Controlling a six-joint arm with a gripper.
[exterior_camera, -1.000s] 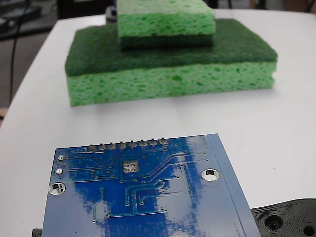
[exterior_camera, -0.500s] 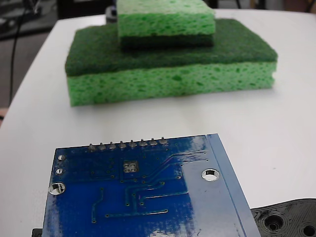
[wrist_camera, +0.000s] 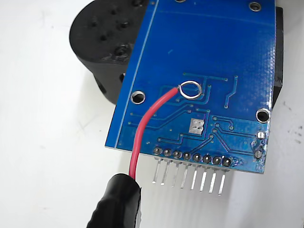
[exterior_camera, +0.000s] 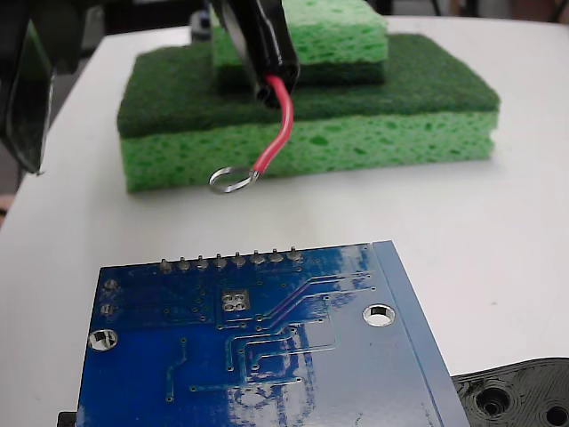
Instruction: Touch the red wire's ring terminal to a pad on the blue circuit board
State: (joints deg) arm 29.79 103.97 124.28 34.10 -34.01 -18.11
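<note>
the tool's fingers are out of view, so its grip cannot be told. black sleeve (exterior_camera: 258, 49) slants down from upper left. red wire (exterior_camera: 277, 124) curves down to ring terminal (exterior_camera: 233, 181), above the table, short of blue circuit board (exterior_camera: 356, 374) and pad (exterior_camera: 235, 301).

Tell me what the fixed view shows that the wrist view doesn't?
Only the fixed view shows the two stacked green sponges on the white table, with the small silver ring terminal hanging in the air before them, beyond the board's pin edge. Only the wrist view shows the long metal pin legs sticking out past the board's edge. Both show the glossy blue circuit board, its small silver square pad, the thin red wire, its black sleeve and a black plastic part with holes.
</note>
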